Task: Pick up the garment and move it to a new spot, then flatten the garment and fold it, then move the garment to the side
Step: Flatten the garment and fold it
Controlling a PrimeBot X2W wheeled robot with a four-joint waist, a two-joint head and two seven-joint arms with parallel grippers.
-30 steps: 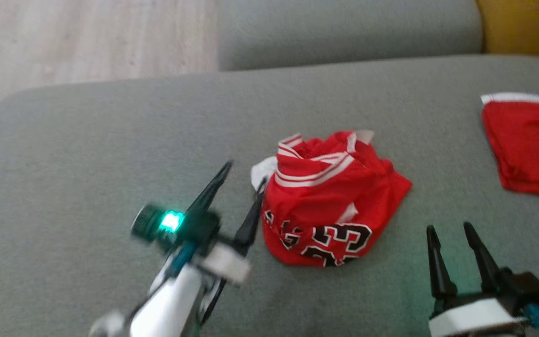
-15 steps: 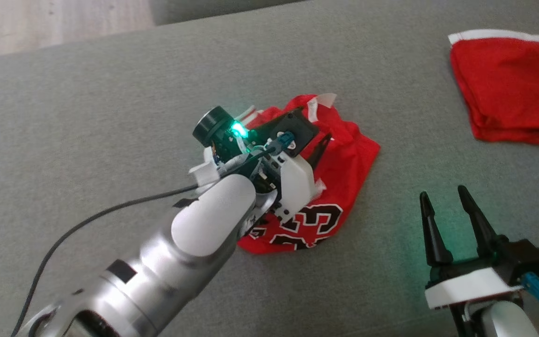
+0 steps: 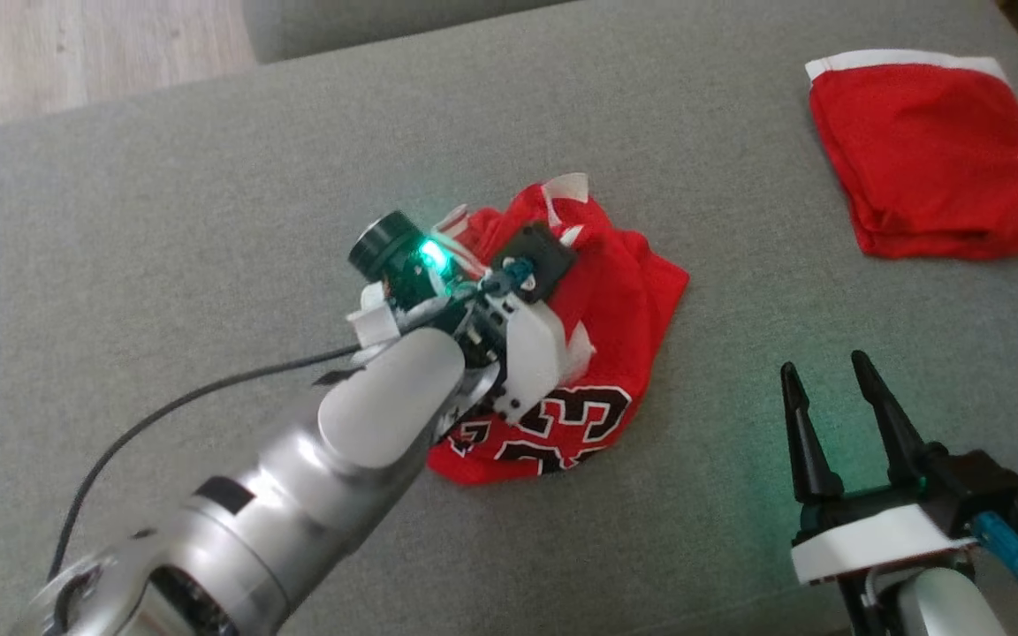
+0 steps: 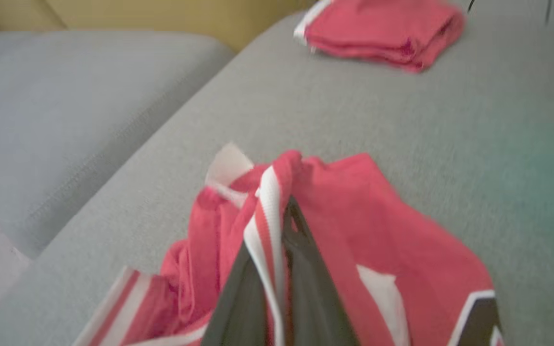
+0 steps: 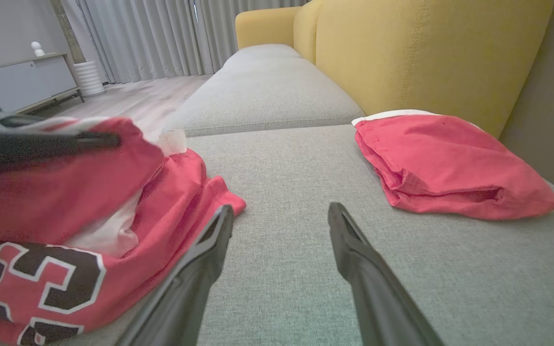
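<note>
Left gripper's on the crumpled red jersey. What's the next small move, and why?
Probably lift the left gripper slightly: its fingers are shut on striped trim of the jersey, which lies bunched on the couch, and the right gripper hangs open nearby.

Garment (image 3: pixel 624 283) on sofa (image 3: pixel 208 221), left of cloth (image 3: pixel 924 150)

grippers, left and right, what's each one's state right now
Left gripper: shut on the red jersey.
Right gripper: open, holding nothing.

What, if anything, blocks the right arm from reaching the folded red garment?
Probably nothing, so yes: only bare cushion lies between the open right fingers and the folded red garment; the crumpled jersey sits to their left.
</note>
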